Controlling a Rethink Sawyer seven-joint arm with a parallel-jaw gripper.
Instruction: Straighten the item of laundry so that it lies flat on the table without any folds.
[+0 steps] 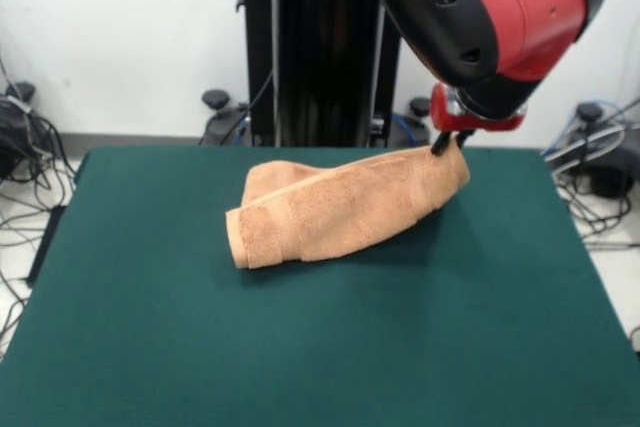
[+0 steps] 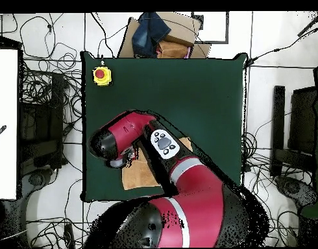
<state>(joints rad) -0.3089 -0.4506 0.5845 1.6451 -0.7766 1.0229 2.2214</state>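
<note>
The orange-tan towel (image 1: 340,209) lies folded and bunched on the far middle of the green table (image 1: 300,347). Its left end is doubled over on the felt. Its right corner is raised up to my gripper (image 1: 450,141), which is shut on that corner just above the table's far right part. In the overhead view the red arm covers most of the towel (image 2: 139,175); only a tan patch shows near the table's (image 2: 187,84) robot-side edge. The gripper itself is hidden under the arm there. No stripes or tag show.
A yellow box with a red button (image 2: 102,75) sits at one far corner of the table in the overhead view. A cardboard box with dark cloth (image 2: 160,34) stands beyond the table edge. Cables lie on the floor all round.
</note>
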